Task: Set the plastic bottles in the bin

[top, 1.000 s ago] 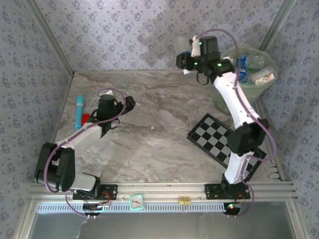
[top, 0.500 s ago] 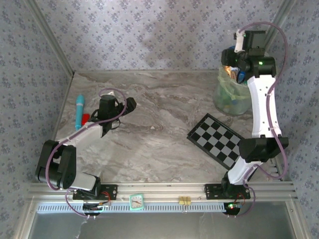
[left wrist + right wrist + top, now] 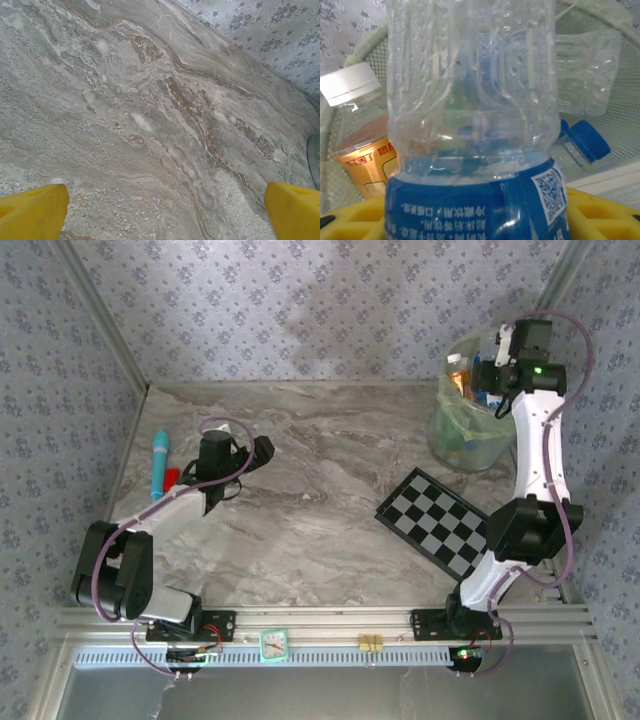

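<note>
My right gripper (image 3: 492, 368) hangs over the mouth of the bin (image 3: 446, 430), a pale-green basket at the table's far right. In the right wrist view its yellow fingers (image 3: 607, 215) sit on either side of a clear plastic bottle (image 3: 470, 95) with a blue label, opening around it. Below it in the bin (image 3: 362, 47) lie an orange-labelled bottle with a white cap (image 3: 367, 155), a blue-capped bottle (image 3: 587, 142) and a crushed clear one (image 3: 587, 75). My left gripper (image 3: 262, 448) is open over bare marble, with yellow fingertips (image 3: 32, 210) far apart.
A turquoise pen-like tube (image 3: 159, 465) and a small red thing (image 3: 172, 478) lie at the table's left edge. A black-and-white checkerboard (image 3: 435, 523) lies in front of the bin. Patterned walls close in the table on three sides.
The right arm swung right from left of the bin to over its mouth, carrying the bottle. The left arm has not moved.
</note>
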Controlling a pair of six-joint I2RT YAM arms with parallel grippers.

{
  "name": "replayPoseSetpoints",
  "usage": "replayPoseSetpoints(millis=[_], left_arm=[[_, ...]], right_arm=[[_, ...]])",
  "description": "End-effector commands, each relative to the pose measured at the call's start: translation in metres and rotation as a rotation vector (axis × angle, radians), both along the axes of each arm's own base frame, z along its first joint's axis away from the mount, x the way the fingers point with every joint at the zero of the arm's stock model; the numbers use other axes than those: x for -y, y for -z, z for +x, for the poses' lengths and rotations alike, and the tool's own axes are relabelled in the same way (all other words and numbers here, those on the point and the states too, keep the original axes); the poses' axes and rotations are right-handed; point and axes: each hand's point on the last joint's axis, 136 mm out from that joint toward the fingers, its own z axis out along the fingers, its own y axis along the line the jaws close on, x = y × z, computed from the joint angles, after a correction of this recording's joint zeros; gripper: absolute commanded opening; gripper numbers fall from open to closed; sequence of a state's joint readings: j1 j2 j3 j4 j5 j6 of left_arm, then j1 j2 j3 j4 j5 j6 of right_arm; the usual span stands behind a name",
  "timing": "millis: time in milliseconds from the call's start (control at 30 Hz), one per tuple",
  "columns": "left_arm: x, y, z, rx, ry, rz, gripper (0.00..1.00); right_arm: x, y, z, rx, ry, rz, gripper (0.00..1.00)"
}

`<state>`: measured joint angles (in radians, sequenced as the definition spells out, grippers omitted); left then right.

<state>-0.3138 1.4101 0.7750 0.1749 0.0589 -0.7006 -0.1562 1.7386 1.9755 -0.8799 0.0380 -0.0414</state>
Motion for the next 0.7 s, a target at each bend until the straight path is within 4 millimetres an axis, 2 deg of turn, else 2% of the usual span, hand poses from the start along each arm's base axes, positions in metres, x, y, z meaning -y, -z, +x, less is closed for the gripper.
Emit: replayPoseSetpoints(millis=[0, 100, 267, 400, 533, 667], left_arm=[[-0.001, -0.010, 0.005, 0.017, 0.002, 0.001, 1.00], [-0.002, -0.010, 0.005, 0.019, -0.002, 0.003, 1.00], [-0.003, -0.012, 0.005, 0.024, -0.005, 0.009, 1.00], [-0.005, -0.014, 0.006, 0.033, -0.011, 0.016, 1.00], [-0.012, -0.018, 0.007, 0.046, -0.036, 0.052, 1.00], [-0.024, -0.027, 0.009, 0.067, -0.076, 0.094, 1.00]], right_arm=[[0.002, -0.007, 0.004, 0.022, -0.001, -0.015, 0.73], [0.005, -0.023, 0.002, 0.067, 0.025, -0.021, 0.99], [0.006, -0.056, -0.009, 0.168, 0.054, -0.032, 1.00], [-0.008, -0.076, -0.024, 0.255, 0.034, 0.011, 1.00], [-0.057, -0.086, -0.036, 0.370, -0.127, 0.133, 1.00], [-0.118, -0.071, -0.049, 0.420, -0.320, 0.214, 1.00]])
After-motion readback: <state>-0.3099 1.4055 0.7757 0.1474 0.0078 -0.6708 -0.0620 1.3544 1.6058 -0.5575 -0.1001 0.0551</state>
